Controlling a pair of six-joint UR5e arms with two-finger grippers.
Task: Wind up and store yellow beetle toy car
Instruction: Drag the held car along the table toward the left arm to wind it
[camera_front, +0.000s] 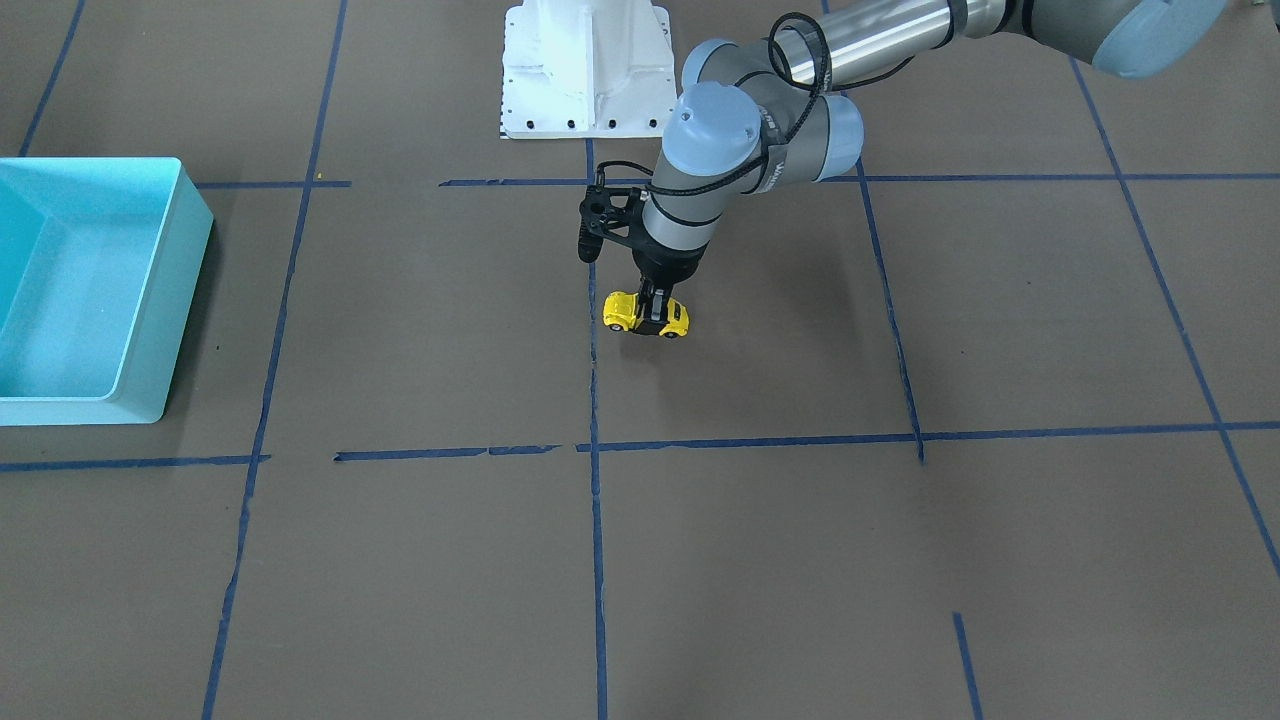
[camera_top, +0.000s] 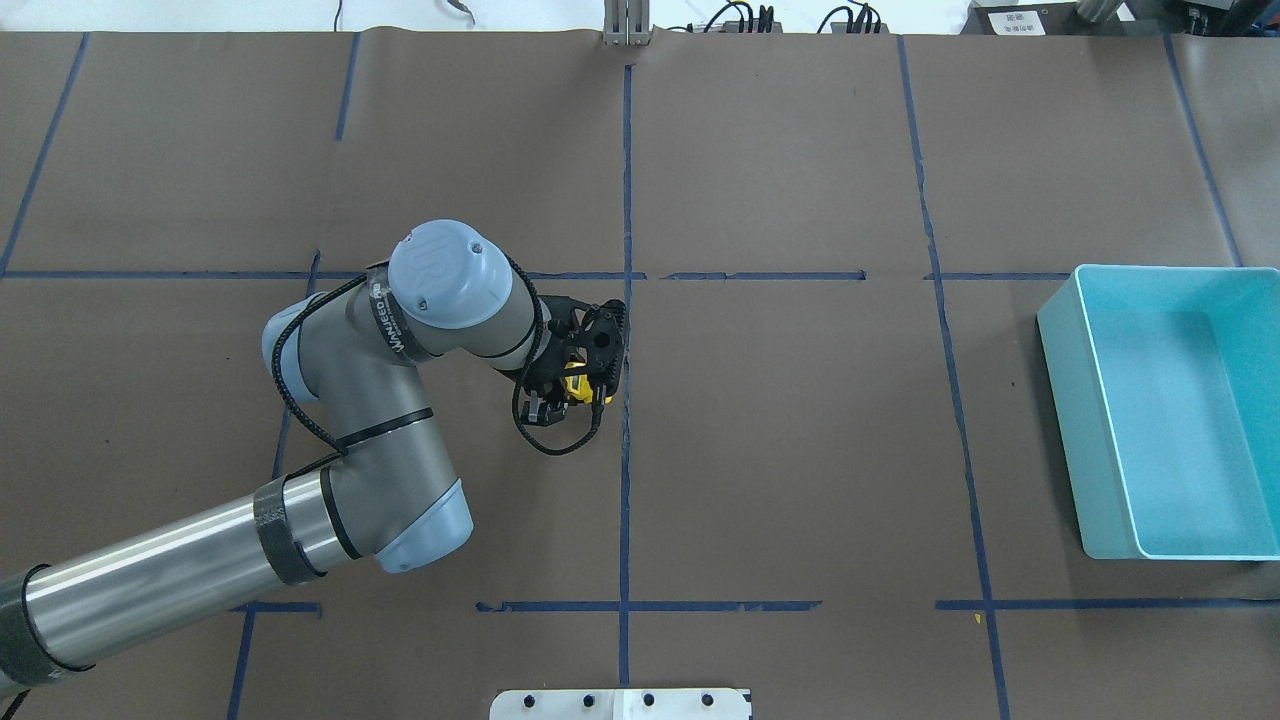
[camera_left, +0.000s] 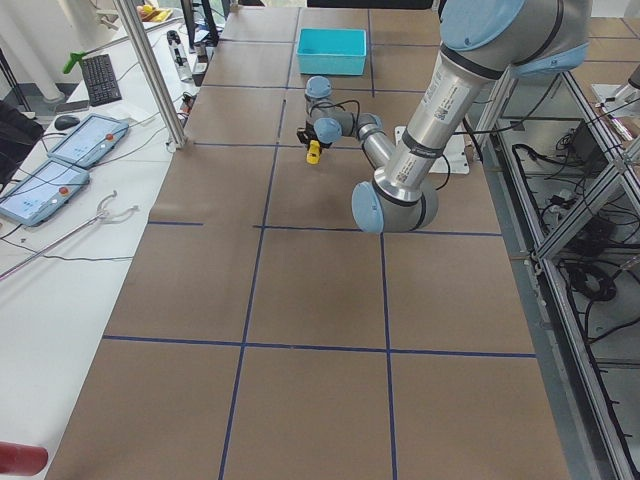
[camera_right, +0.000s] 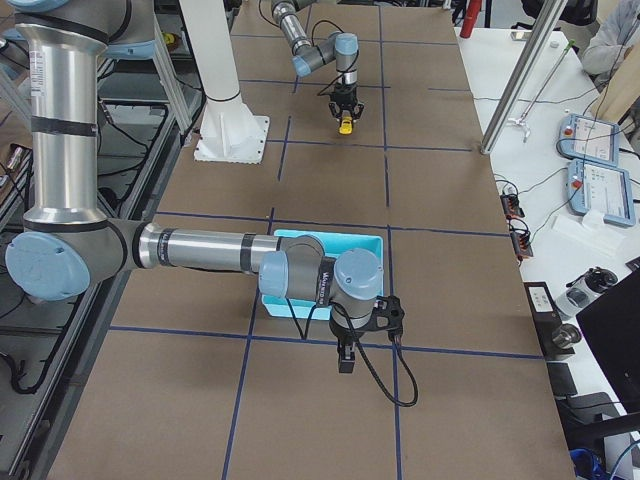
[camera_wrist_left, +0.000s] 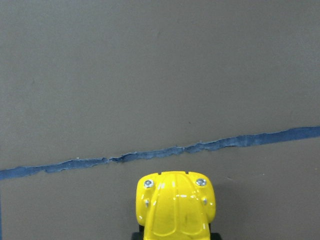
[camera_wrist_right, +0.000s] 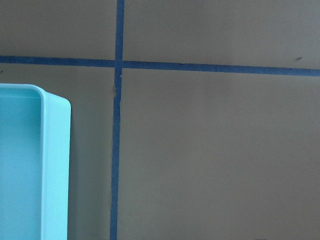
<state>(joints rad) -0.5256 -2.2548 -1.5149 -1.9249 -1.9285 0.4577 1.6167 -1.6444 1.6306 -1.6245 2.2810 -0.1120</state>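
The yellow beetle toy car (camera_front: 622, 311) stands on the brown table near the centre blue tape line. My left gripper (camera_front: 655, 316) comes straight down on it, with its fingers closed across the car's middle. In the overhead view the car (camera_top: 574, 383) is mostly hidden under the left gripper (camera_top: 566, 392). The left wrist view shows the car's rounded end (camera_wrist_left: 175, 207) at the bottom edge. My right gripper (camera_right: 345, 360) shows only in the exterior right view, hanging just in front of the turquoise bin (camera_right: 330, 240). I cannot tell whether it is open or shut.
The turquoise bin (camera_top: 1060, 400) is empty and stands at the table's right side in the overhead view, far from the car. It also shows in the front-facing view (camera_front: 195, 205) and in the right wrist view (camera_wrist_right: 55, 165). The white robot base (camera_front: 585, 70) stands behind the car.
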